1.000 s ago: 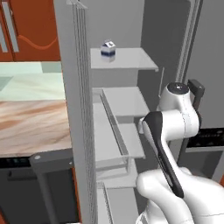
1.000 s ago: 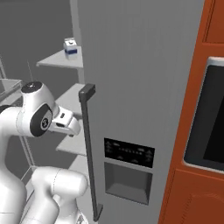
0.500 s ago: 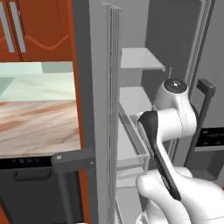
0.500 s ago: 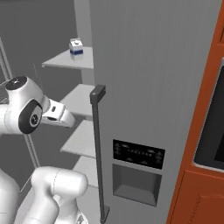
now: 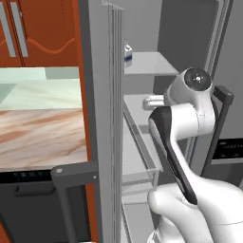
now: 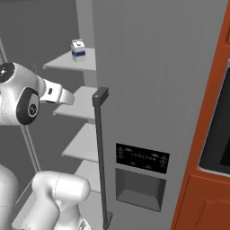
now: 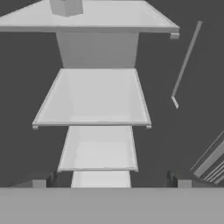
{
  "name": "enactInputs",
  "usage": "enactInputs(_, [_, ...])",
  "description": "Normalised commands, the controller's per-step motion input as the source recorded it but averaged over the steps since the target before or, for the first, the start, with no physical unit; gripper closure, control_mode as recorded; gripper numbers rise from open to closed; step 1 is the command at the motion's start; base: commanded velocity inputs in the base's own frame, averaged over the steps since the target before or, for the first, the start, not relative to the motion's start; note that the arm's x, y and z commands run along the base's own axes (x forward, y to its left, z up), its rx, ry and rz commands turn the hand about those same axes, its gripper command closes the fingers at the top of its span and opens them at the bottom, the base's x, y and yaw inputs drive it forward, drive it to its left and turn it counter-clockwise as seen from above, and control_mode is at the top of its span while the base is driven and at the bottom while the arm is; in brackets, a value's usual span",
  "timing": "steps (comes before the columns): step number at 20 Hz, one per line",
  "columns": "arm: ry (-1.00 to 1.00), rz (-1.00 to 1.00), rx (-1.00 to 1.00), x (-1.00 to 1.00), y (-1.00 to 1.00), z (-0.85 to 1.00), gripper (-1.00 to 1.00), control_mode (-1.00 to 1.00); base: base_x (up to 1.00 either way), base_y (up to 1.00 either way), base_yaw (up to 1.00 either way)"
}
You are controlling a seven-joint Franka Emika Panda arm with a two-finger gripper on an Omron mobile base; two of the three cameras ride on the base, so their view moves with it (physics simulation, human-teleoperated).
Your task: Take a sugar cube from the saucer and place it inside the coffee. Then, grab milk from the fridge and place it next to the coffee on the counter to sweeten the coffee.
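Milk (image 6: 78, 47) carton — blue band, lettering unreadable

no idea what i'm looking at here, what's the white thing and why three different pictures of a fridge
The white thing is a robot arm on a base that drives around, all computer-rendered. It faces an open fridge. Two pictures come from cameras on the base, one behind the arm's left side and one behind its right, so they show one scene from two sides. The third comes from a camera on the arm's hand, looking in at the white shelves. On the top shelf stands a small milk carton. To the left of the fridge is a marbled stone counter. The gripper is open and holds nothing.
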Motion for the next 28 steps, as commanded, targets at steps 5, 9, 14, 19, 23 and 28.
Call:
enactInputs(5, [-0.27, 0.06, 0.01, 0.29, 0.01, 0.98, -1.0, -1.0, 0.0, 0.0, 0.0])
enactInputs(9, [-0.26, 0.07, 0.0, 0.46, 0.06, 0.96, -1.0, -1.0, 0.0, 0.0, 0.0])
enactInputs(14, [-0.16, 0.06, 0.05, 0.93, 0.24, 0.47, -1.0, -1.0, 0.0, 0.0, 0.0])
enactInputs(19, [0.01, 0.09, 0.14, 0.99, 0.2, 0.03, -1.0, -1.0, 0.0, 0.0, 0.0])
enactInputs(23, [0.06, 0.02, 0.02, 0.36, 0.16, 0.0, -1.0, -1.0, 0.0, 0.0, 0.0])
enactInputs(28, [0.07, 0.0, -0.05, 0.25, 0.14, -0.16, -1.0, -1.0, 0.0, 0.0, 0.0])
